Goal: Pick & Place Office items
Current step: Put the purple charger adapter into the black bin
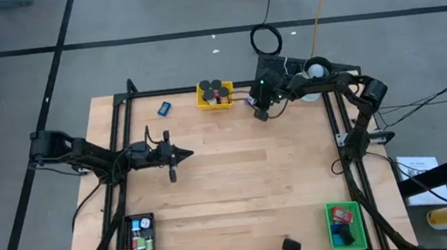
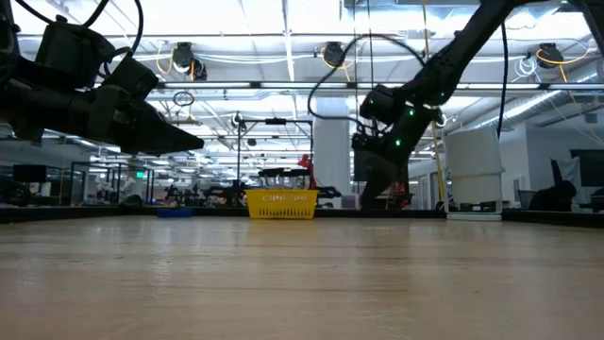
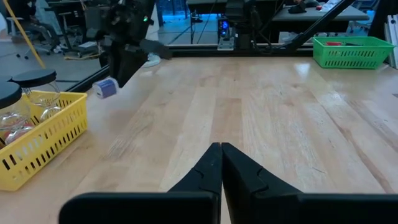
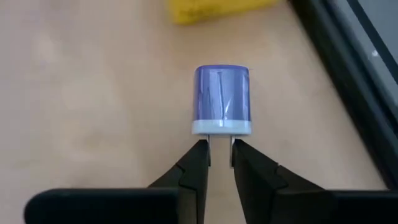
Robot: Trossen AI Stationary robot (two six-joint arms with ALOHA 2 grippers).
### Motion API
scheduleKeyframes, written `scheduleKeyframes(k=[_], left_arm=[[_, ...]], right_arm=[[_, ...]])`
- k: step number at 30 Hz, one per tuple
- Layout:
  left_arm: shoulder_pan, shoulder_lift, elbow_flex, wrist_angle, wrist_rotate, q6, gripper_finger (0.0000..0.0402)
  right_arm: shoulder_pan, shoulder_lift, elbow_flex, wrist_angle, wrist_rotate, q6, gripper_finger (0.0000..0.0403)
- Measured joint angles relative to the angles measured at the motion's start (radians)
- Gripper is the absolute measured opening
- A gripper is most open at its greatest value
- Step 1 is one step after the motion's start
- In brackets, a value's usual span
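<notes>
A small purple block (image 4: 222,93) with a white end and two metal prongs sticks out in front of my right gripper (image 4: 219,152), which is shut on it. In the high view that gripper (image 1: 261,114) is at the table's far side, just right of the yellow tray (image 1: 214,94). The left wrist view shows the purple block (image 3: 106,87) beside the dark fingers. My left gripper (image 1: 183,154) hovers shut over the table's left middle, holding nothing. A blue item (image 1: 164,108) lies on the wood left of the yellow tray. My right gripper pinches the block's two metal prongs (image 4: 209,144) at its white end, between the free ends of its two fingers. The fingers slant down toward the table. The block points away from the fingertips, purple end outward. I cannot tell whether it touches the wood.
The yellow tray (image 3: 37,134) holds black-capped jars. A black tray (image 1: 139,236) with several items sits near left, a green tray (image 1: 345,225) near right. A white cup (image 2: 477,170) stands at the far right corner. The middle of the table is bare wood.
</notes>
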Motion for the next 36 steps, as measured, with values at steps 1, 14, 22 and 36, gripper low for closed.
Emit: scheduleKeyframes(k=[1, 14, 22, 36], left_arm=[[0.0, 0.0, 0.0, 0.0, 0.0, 0.0, 0.0005], [0.0, 0.0, 0.0, 0.0, 0.0, -0.02, 0.0031], [0.0, 0.0, 0.0, 0.0, -0.002, -0.02, 0.0031], [0.0, 0.0, 0.0, -0.01, -0.002, -0.019, 0.0031]], right_arm=[[0.02, -0.015, 0.0, -0.014, 0.003, -0.001, 0.0058], [0.568, -0.077, 0.001, 0.071, 0.201, 0.068, 0.0059], [0.704, 0.189, 0.195, 0.177, 0.19, 0.131, 0.0059], [0.758, 0.345, 0.414, 0.069, 0.095, 0.16, 0.0059]])
